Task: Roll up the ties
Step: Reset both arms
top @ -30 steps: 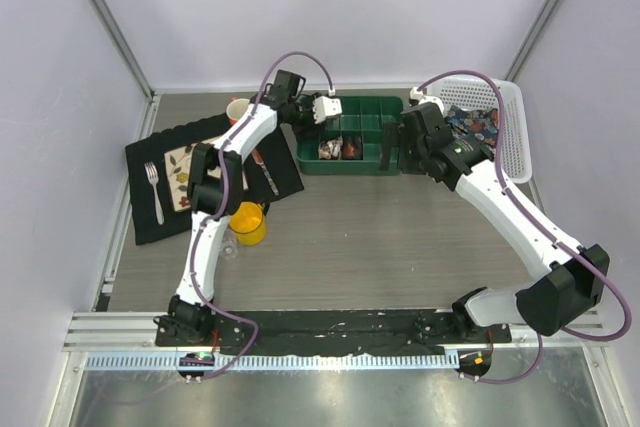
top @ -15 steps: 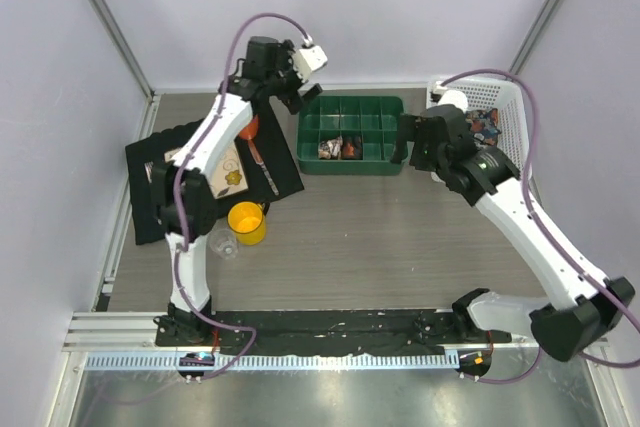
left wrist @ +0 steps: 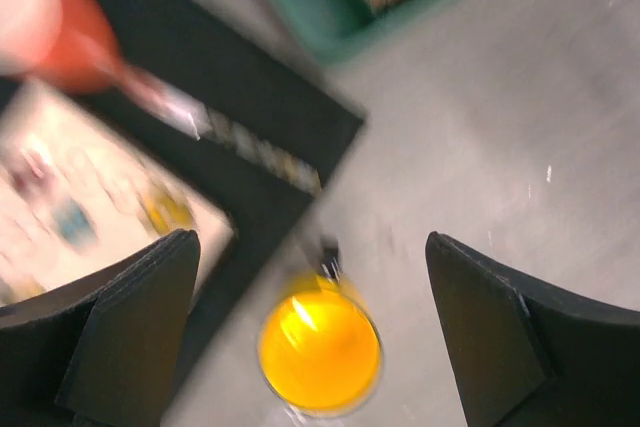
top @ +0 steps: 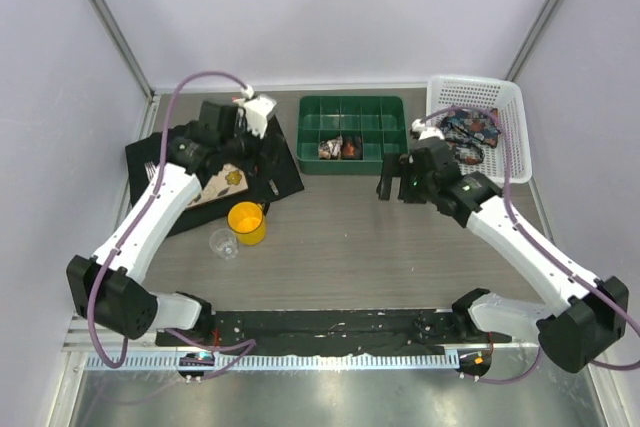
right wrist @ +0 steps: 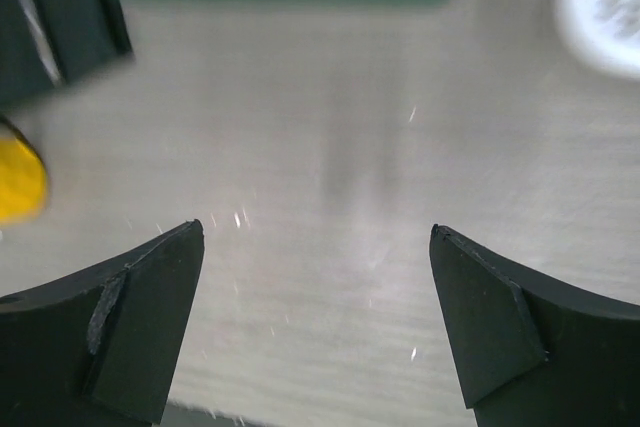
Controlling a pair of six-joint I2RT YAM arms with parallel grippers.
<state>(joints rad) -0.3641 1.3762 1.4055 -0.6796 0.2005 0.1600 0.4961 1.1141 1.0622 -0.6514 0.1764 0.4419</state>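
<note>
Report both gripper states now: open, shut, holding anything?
Left gripper: open, holding nothing.
Right gripper: open, holding nothing.

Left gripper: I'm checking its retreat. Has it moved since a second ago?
Yes. The left gripper has swung left, away from the green tray, and is now over the placemat.

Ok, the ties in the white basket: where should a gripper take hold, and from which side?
From straight above, I think: the walls of the basket close off the sides. Pinch the ties at the top of the heap, where fabric bunches. Their ends cannot be told apart.
</note>
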